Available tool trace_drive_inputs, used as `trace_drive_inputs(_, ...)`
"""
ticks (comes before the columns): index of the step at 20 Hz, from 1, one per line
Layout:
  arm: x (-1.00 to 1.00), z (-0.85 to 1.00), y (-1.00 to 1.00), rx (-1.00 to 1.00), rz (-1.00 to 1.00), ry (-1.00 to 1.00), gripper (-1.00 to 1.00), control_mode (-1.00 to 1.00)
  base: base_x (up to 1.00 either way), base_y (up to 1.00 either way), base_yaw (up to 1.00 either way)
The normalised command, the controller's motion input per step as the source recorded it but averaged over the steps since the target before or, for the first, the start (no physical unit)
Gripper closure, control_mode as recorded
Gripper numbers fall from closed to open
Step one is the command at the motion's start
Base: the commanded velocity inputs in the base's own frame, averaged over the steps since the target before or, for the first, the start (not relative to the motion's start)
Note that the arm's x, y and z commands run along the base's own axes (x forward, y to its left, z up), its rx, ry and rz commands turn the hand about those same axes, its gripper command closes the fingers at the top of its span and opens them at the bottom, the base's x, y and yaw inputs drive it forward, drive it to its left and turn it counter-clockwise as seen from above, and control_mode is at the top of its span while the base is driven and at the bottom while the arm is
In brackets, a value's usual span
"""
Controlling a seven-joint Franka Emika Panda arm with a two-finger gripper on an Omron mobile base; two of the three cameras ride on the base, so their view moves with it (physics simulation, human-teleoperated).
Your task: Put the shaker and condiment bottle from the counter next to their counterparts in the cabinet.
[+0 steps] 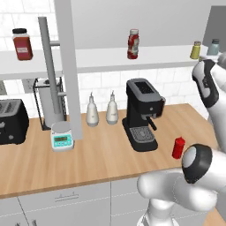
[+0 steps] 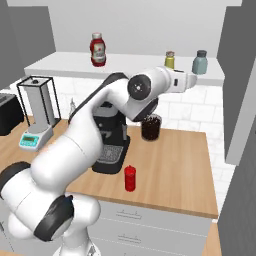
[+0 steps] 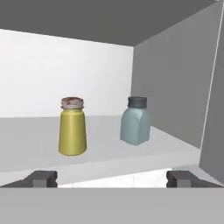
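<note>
The yellow-green shaker (image 1: pixel 196 50) is standing upright on the cabinet (image 1: pixel 110 59) shelf just beside the pale blue shaker (image 1: pixel 214 47), with the labelled red sauce bottle (image 1: pixel 133 44) sitting further left. The plain red condiment bottle (image 1: pixel 178 147) is resting on the counter (image 1: pixel 101 154) (near the front edge), right of the black coffee machine (image 1: pixel 142 114).

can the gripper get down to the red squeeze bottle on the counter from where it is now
Probably yes. The gripper is open and empty up at the cabinet shelf, apart from the yellow-green shaker. The condiment bottle stands alone near the counter's front edge, beside the coffee machine, with nothing above it.
</note>
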Motion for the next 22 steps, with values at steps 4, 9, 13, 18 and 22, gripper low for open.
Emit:
trace_drive_inputs(4, -0.97, -0.07, -0.11, -0.06, 0.21, -0.15, -1.00, -1.00, 0.00, 0.00, 0.00)
trace_drive_inputs(9, -0.81, -0.45, 0.00, 0.00, 0.31, -0.03, -1.00, -1.00, 0.00, 0.00, 0.00)
trace_drive_inputs(13, -0.50, -0.50, 0.07, 0.00, 0.30, 0.00, -1.00, -1.00, 0.00, 0.00, 0.00)
trace_drive_inputs(18, -0.19, -0.49, 0.25, 0.00, 0.26, 0.00, -1.00, -1.00, 0.00, 0.00, 0.00)
trace_drive_inputs(22, -0.26, -0.74, 0.20, -0.04, 0.24, 0.02, -1.00, -1.00, 0.00, 0.00, 0.00)
